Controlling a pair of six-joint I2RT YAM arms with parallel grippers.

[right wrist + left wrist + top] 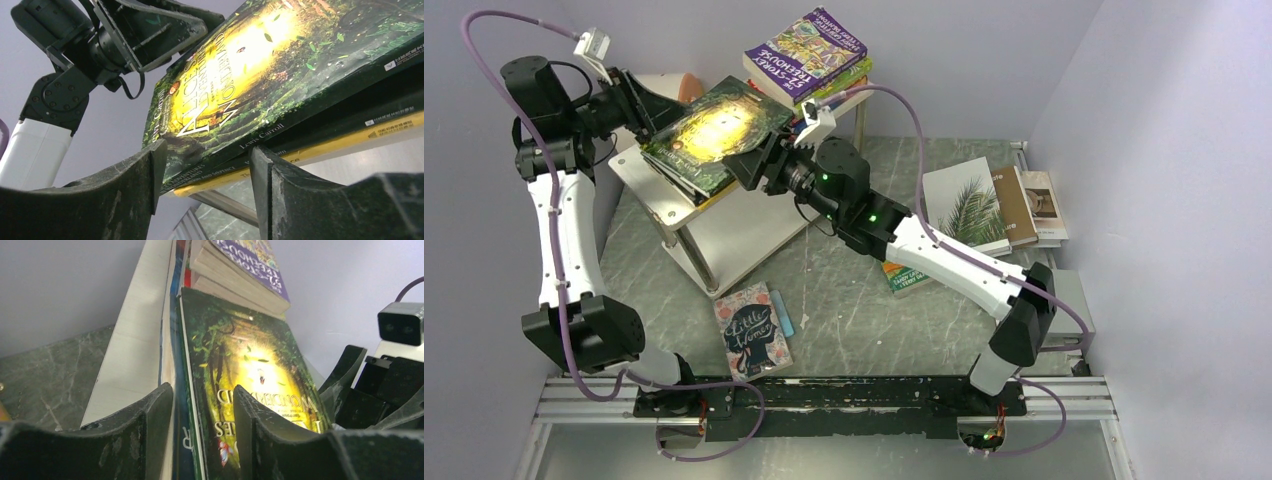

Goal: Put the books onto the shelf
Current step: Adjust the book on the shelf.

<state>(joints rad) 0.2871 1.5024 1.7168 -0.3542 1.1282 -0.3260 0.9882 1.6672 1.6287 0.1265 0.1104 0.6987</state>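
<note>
The white shelf (736,230) stands left of centre. On its top board lies a stack of books, a green-gold one (714,135) uppermost, with the purple-and-green Treehouse books (809,52) piled behind it. My left gripper (646,118) has let go of the stack's back-left edge; in the left wrist view (202,390) its fingers stand apart around it. My right gripper (759,160) straddles the stack's front corner (209,146), jaws apart, around the green-gold (260,75) and yellow (320,145) books.
Little Women (752,330) lies on the marble floor by a small blue bar (785,325). White, brown and grey books (984,205) lie at the right, another (904,278) under the right forearm. A white cylinder (674,88) stands behind the shelf. Walls close both sides.
</note>
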